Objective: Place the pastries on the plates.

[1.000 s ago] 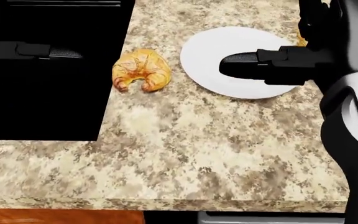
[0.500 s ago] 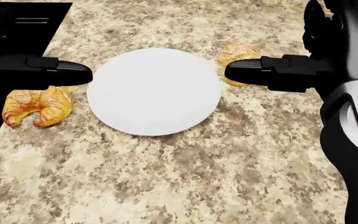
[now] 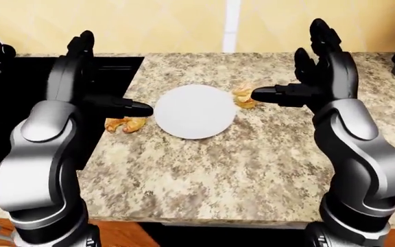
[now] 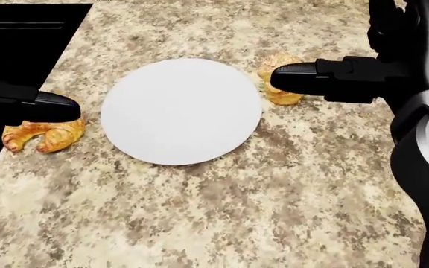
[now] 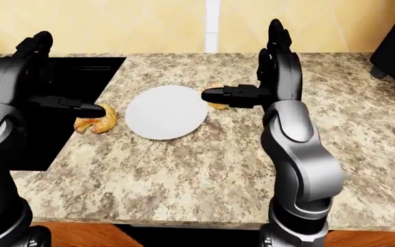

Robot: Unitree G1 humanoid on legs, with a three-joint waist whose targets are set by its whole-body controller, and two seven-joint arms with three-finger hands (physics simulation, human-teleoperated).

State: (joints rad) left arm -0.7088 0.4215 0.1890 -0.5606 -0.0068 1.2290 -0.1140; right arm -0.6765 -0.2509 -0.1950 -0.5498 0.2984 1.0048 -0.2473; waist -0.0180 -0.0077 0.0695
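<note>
Both of our hands are raised over the speckled beige granite counter [image 4: 222, 212], fingers spread wide and gripping nothing. Our black three-finger right hand [image 3: 321, 77] stands upright at the right of the left-eye view, one finger [image 4: 304, 78] stretched level toward the round white plate [image 4: 181, 110] — its tip hangs above the golden croissant at the plate's right edge [image 4: 280, 66], partly hiding it. Our black three-finger left hand [image 3: 91, 85] mirrors it on the other side, with a finger [image 4: 50, 106] reaching over the golden-brown croissant on the plate's left [image 4: 43, 134]. That pastry lies on the counter a little apart from the plate; the right one sits just beside the rim. We see the plate bare between them. A flat black cooktop [image 3: 19, 103] fills the counter's left part.
</note>
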